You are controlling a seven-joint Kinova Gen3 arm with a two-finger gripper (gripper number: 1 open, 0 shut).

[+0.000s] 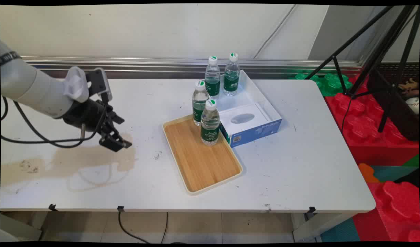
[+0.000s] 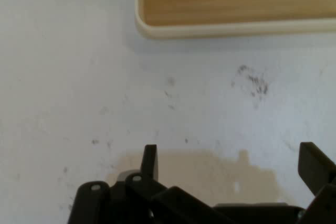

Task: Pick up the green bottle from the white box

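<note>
Hovering my empty, spread pincer [image 1: 116,143] over its own brownish shadow; beyond it, two bottles [image 1: 210,122] (upright) occupy the wooden tray [image 2: 157,29], two remain boxed.

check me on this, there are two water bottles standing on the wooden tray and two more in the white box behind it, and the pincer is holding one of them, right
Not quite. The pincer holds nothing: in the hand view its fingers stand apart over the arm's shadow on the table. Main view confirms the rest: two bottles on the wooden tray, two in the white box.
</note>
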